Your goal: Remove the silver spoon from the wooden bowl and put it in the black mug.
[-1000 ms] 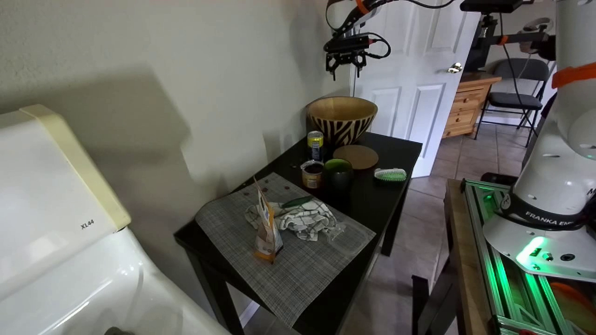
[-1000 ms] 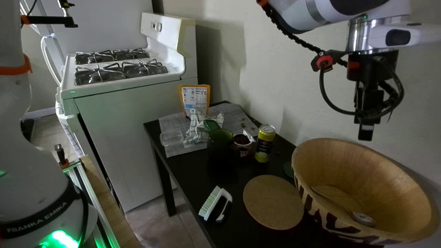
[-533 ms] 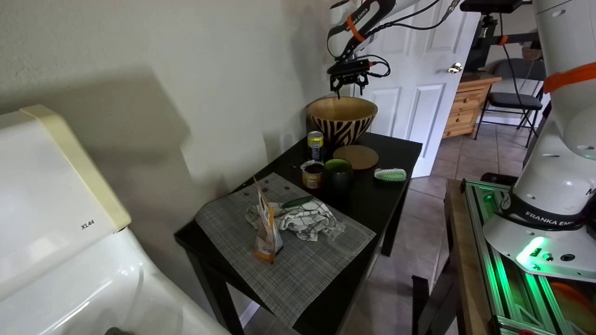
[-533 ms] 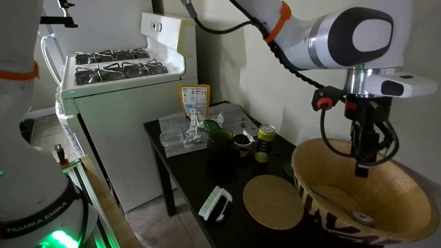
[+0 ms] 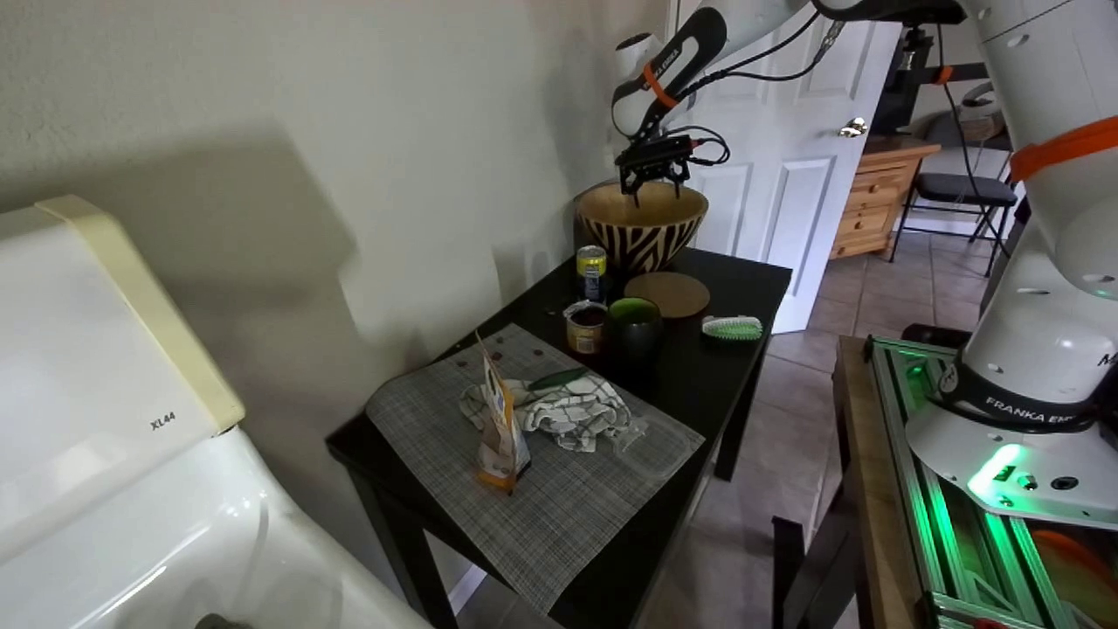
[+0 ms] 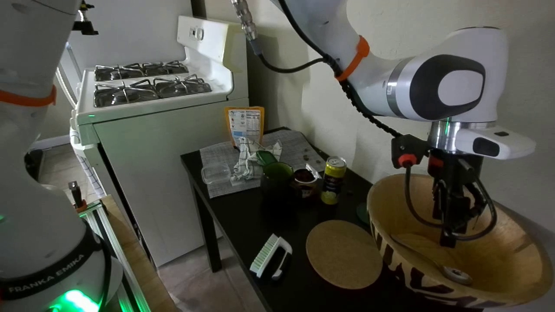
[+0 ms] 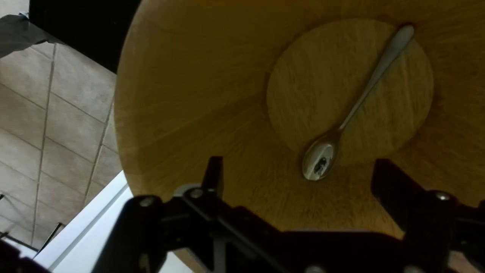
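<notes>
Silver spoon [image 7: 362, 97]: in the wrist view, it lies slantwise across the flat round floor of the wooden bowl [image 7: 178, 106], head over the floor's edge, handle end at the opposite side.
Fingers [image 7: 214, 176]: spread wide apart, released, one on each side of the spoon's head in that view.

Wooden bowl: in an exterior view, upright on the counter [image 5: 699, 376], at the far corner by the wall [image 5: 419, 192]; the parted fingers hang at its mouth, how deep I cannot tell.
Black mug [image 5: 636, 334]: upright, green inside, about midway along the counter, just beside a small tub [image 5: 585, 336].
Yellow can [image 5: 591, 279]: upright near the wall-side edge, between bowl and tub.
Brown disc [image 5: 666, 295]: flat, between bowl and mug.
Brush [image 5: 732, 328]: near the long edge opposite the wall.
Grey mat [image 5: 576, 502]: across the counter's near end, carrying an upright orange pouch [image 5: 502, 445], a crumpled checked cloth [image 5: 581, 415] and a clear tray [image 5: 659, 450].

White stove [image 6: 173, 156]: in an exterior view, beyond the counter's far edge.
Silver spoon: inside the bowl along its near side, below the fingers and apart from them.
Black mug: in a row with tub and can, farthest from the wall.
</notes>
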Available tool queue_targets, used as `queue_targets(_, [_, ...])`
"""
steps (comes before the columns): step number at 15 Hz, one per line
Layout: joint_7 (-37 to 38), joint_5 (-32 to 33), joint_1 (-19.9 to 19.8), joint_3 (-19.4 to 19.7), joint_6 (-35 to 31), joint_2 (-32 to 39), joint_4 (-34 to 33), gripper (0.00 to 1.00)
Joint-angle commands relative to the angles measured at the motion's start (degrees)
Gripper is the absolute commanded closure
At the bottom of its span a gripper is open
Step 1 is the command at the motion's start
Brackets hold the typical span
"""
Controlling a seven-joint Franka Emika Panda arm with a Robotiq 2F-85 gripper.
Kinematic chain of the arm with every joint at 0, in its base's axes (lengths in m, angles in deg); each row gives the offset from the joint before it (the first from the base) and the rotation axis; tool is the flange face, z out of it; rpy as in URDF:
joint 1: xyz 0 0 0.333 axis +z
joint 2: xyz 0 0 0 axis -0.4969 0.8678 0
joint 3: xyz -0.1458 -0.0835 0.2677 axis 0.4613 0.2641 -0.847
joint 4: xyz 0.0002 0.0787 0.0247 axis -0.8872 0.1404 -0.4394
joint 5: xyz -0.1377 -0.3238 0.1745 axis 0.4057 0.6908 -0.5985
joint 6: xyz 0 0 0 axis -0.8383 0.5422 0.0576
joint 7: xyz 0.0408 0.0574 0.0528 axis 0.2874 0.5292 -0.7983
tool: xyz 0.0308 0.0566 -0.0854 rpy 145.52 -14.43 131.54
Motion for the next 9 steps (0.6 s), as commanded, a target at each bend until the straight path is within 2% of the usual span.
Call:
queue_targets(1, [-0.5, -1.3, 0.6, 0.1, 1.2, 4.5, -4.3, 0.0])
queue_targets(4, [0.3, -1.6, 0.9, 0.2, 1.8, 8.3, -8.1, 0.0])
queue_targets(7, [-0.8, -1.0, 1.0, 0.3, 7.1, 11.4, -12.9, 0.0])
queue_targets(8, [-1.3, -0.8, 1.3, 0.2, 8.1, 11.0, -13.4, 0.0])
queue_targets(9, [-0.5, -0.9, 1.3, 0.5, 4.9, 9.4, -9.9, 0.0])
